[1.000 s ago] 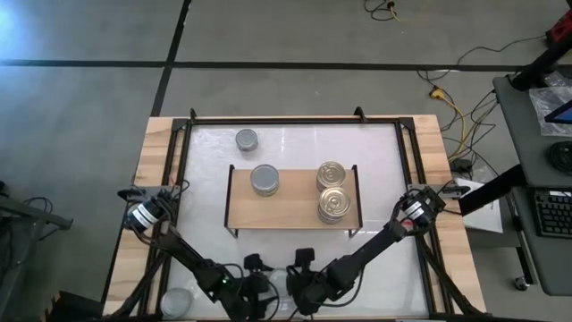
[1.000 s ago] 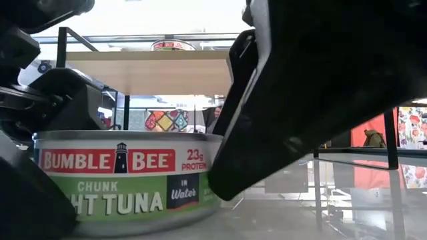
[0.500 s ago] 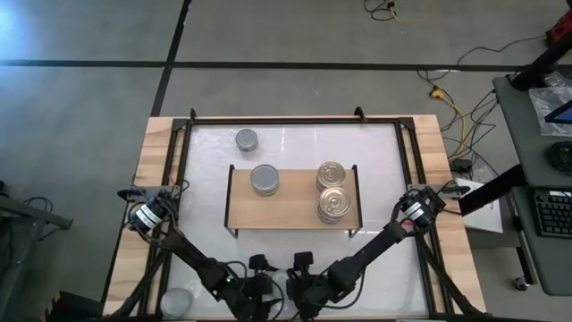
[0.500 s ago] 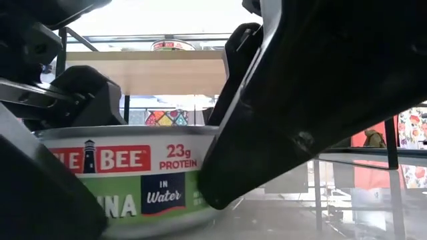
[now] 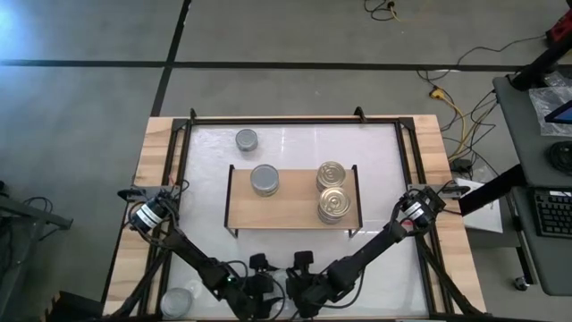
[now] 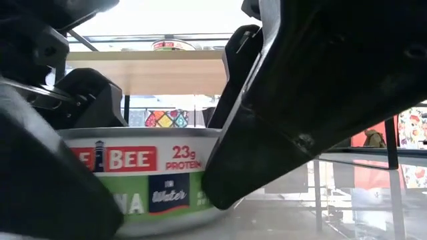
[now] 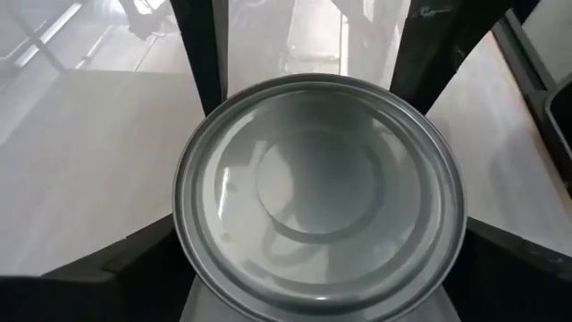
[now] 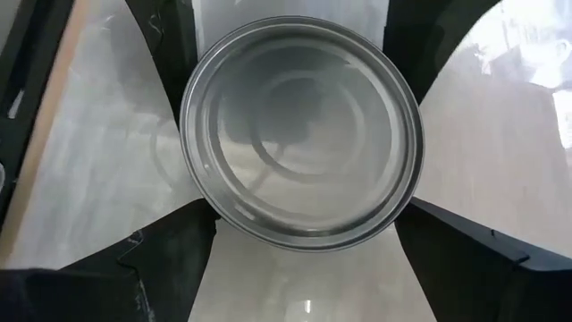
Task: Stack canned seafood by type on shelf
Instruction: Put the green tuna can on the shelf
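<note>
Grippers both spread wide around one silver tuna can (image 7: 320,197) (near table edge): left gripper (image 7: 295,224), right gripper (image 8: 304,215), probably a handover toward the shelf (image 5: 290,213).

High camera is looking straight down, well above the table (image 5: 156,143), taking in the whole tabletop, both arms and floor around. Shelf (image 5: 290,210) is sitting mid-table.

Low camera is sitting at tabletop height at the near edge, facing level toward the far side and the room beyond; a tuna can (image 6: 157,183) and dark arm parts are crowding its lens, very close. The shelf (image 6: 153,70) is showing behind, shared with the high view.

Left wrist camera is looking down, very near, onto a silver can top (image 7: 317,197).

Right wrist camera is doing likewise over a can top (image 8: 299,130); whether both wrists share one can is unclear.
</note>
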### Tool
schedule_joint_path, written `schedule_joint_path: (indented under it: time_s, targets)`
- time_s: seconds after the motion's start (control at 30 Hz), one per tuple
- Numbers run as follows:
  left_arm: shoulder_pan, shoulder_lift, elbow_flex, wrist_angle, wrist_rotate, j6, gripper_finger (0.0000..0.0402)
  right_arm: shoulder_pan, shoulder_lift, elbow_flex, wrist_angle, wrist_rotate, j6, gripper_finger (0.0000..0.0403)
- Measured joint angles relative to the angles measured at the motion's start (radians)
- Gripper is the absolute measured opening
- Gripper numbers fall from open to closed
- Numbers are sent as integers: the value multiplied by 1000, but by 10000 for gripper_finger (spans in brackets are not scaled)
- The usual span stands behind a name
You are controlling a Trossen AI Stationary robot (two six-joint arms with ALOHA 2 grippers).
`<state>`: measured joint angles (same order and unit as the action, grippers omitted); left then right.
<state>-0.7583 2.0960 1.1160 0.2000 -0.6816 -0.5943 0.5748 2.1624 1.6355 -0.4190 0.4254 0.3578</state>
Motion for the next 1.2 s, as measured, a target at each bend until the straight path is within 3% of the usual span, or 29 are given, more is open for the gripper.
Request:
schedule_joint_path:
  time_s: [0.3,0.47,0.7,0.83,0.93,1.1,1.2]
  targets:
    - [-39,-94,6,-162,-46,-81,364,21,-19,102,-180,-5,94,353]
    - [-74,-237,8,-288,-109,-95,364,65,-54,225,-358,-6,100,347]
    - [-79,-471,7,-472,-210,31,364,127,-115,369,-555,33,117,324]
    - [-10,-622,6,-551,-236,117,364,162,-155,376,-567,106,144,312]
    - [87,-728,6,-585,-100,207,369,194,-181,373,-572,125,200,306]
    - [256,-847,4,-643,-61,349,378,271,-211,390,-577,129,274,303]
    - [362,-888,4,-677,13,399,378,319,-225,400,-576,151,294,306]
